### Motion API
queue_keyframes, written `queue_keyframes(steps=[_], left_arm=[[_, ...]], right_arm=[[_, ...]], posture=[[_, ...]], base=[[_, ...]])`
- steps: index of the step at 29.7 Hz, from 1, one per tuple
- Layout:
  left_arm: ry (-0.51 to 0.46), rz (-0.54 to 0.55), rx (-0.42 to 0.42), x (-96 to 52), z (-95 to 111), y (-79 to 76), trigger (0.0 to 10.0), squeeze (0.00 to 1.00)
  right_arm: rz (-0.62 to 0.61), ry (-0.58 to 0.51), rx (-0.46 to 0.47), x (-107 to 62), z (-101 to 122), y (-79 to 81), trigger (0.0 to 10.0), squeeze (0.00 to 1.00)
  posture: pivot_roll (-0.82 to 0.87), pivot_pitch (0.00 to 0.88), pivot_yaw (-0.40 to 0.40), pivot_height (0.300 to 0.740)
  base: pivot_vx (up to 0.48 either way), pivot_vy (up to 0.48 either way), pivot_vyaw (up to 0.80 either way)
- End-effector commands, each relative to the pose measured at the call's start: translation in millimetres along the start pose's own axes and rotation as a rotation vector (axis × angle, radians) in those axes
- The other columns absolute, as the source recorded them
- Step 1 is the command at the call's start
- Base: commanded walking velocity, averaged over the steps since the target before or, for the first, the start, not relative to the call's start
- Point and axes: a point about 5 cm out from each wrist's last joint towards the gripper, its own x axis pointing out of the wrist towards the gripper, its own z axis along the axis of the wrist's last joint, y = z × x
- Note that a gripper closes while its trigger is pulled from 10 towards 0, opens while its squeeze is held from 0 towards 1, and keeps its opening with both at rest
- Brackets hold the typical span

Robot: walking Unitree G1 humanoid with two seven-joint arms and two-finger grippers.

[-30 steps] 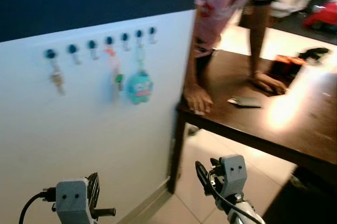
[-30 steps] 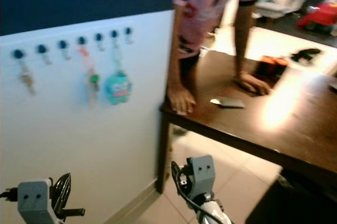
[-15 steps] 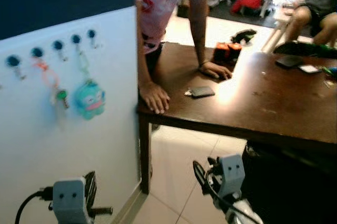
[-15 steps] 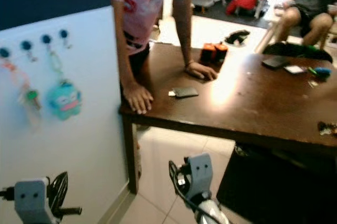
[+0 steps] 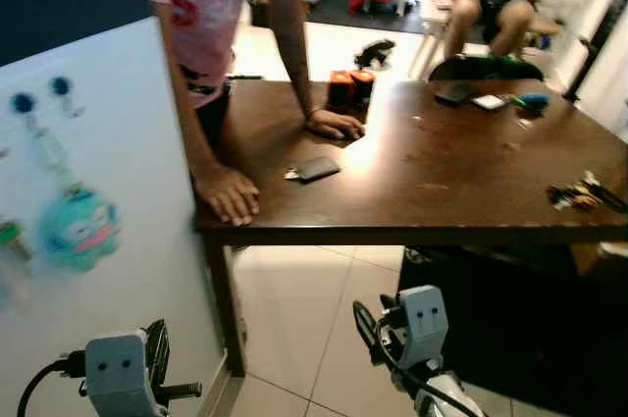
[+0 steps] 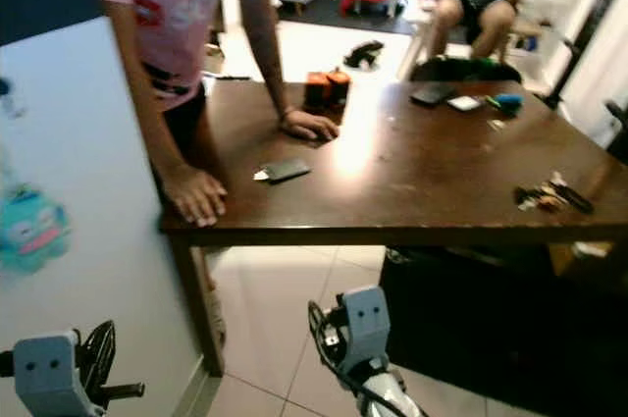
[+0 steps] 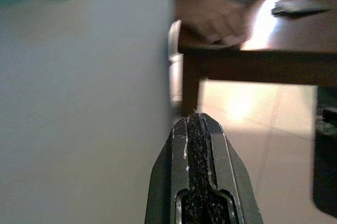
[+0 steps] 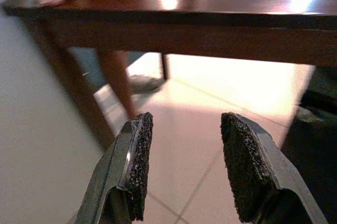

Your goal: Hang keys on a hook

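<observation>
- While neither gripper has anything in it, the bunch of keys lies on the dark wooden table, close to its far right edge, well above and to the right of the right gripper
- The right gripper hangs low under the table's front edge; its two black fingers stand wide apart with only floor tile between the pads
- The left gripper hangs low beside the white wall panel; its pads are pressed flat together with nothing between them
- Up and to the left of the left fingers, two round hooks sit on the panel, and a teal plush keyring dangles below them
- A person leans on the table, one hand on its near left corner, beyond the left fingers; a second person sits beyond the table
- The keys are probably light and hard, a loose jangling cluster that will shift and swing once lifted; the metal should be slippery against the table
- The ring or loop looks the best place to pinch, leaving its opening free for a hook, though the bunch is too small here to make the ring out
</observation>
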Motion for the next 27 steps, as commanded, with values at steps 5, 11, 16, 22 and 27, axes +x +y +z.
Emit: queue_keyframes(steps=[5, 11, 16, 22, 27], left_arm=[[0.021, 0.004, 0.0, -2.9, -3.6, -0.7, 10.0, 0.0], [0.005, 0.006, -0.002, -2.2, -0.6, -2.3, 10.0, 0.0], [-0.001, -0.006, 0.002, -1.8, 0.6, -6.3, 10.0, 0.0], [0.0, -0.007, -0.001, -2.0, 0.0, -6.7, 10.0, 0.0], [0.001, -0.008, -0.004, -2.2, -0.1, -7.0, 10.0, 0.0]], right_arm=[[-0.009, 0.014, -0.003, -2.5, -3.9, -3.1, 10.0, 0.0], [0.015, 0.015, -0.002, -2.1, -4.5, -0.4, 10.0, 0.0], [0.041, 0.024, -0.013, -1.7, -5.9, 2.8, 10.0, 0.0], [0.04, 0.023, -0.009, -1.6, -6.0, 2.7, 10.0, 0.0], [0.04, 0.023, -0.011, -1.5, -6.1, 2.2, 10.0, 0.0]], posture=[[-0.08, 0.04, 0.097, 0.74], [-0.08, 0.04, 0.097, 0.74], [-0.08, 0.04, 0.097, 0.74], [-0.08, 0.04, 0.097, 0.74], [-0.08, 0.04, 0.097, 0.74]], base=[[0.0, 0.0, -0.8], [0.0, 0.0, -0.5], [0.0, -0.448, 0.0], [0.0, -0.48, 0.0], [0.0, -0.48, 0.0]])
